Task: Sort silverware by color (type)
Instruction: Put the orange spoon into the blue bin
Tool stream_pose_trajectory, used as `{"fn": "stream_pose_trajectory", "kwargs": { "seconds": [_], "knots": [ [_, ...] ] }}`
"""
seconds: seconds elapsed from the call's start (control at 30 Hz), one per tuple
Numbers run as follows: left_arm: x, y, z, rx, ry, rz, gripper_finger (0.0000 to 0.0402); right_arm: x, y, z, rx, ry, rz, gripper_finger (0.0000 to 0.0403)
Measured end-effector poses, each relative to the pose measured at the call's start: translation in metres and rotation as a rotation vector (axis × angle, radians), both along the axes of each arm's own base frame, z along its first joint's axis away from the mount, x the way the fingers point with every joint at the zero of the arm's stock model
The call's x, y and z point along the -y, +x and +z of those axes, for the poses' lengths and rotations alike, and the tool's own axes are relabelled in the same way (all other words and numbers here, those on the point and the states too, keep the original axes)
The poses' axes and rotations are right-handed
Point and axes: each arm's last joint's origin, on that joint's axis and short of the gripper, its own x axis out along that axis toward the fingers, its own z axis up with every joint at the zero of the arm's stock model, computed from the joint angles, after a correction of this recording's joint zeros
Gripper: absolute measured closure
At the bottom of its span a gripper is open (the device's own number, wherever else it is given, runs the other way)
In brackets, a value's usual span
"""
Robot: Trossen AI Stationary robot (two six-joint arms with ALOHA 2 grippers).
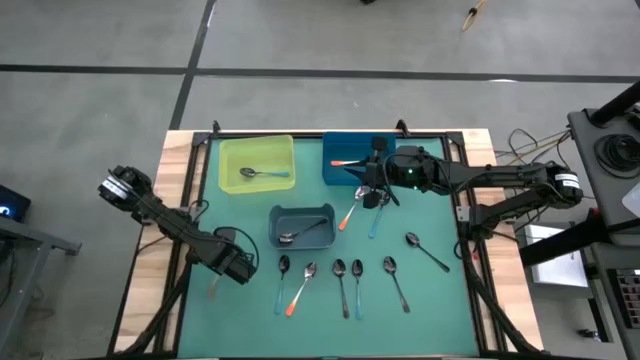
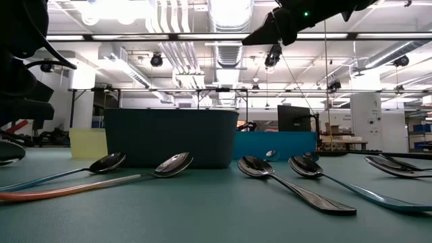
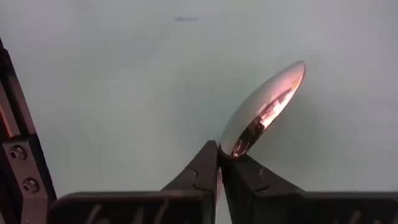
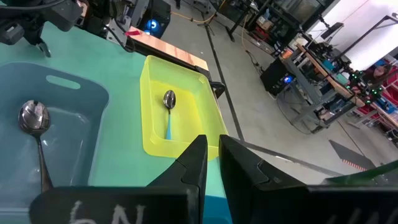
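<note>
From above I have the left gripper low at the mat's left edge, fingers shut on a spoon; its handle shows faintly orange, so it should go to the blue bin where an orange-handled spoon lies. The right gripper hangs over that bin, so I'd clear it first. At table level the loose spoons lie in a row before the grey bin; I'd lift straight up to spare them. My left wrist camera shows the fingers pinching the spoon's neck just below the bowl. The right wrist camera shows its narrowly parted fingers empty above the blue bin
</note>
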Motion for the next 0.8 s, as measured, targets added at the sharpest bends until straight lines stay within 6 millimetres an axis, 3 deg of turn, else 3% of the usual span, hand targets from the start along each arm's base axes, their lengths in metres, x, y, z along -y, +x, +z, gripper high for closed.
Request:
{"fn": "stream_pose_trajectory", "kwargs": {
  "seconds": [0.5,0.8],
  "knots": [
    [-0.008,-0.007,0.03,0.152,0.015,-0.039,0.0401,0.0,0.0,0.0,-0.001,0.0,0.0,0.0369],
    [-0.016,-0.012,0.051,0.316,0.07,-0.176,0.0401,0.0,0.0,0.0,-0.002,0.001,0.004,0.0369]
  ]
}}
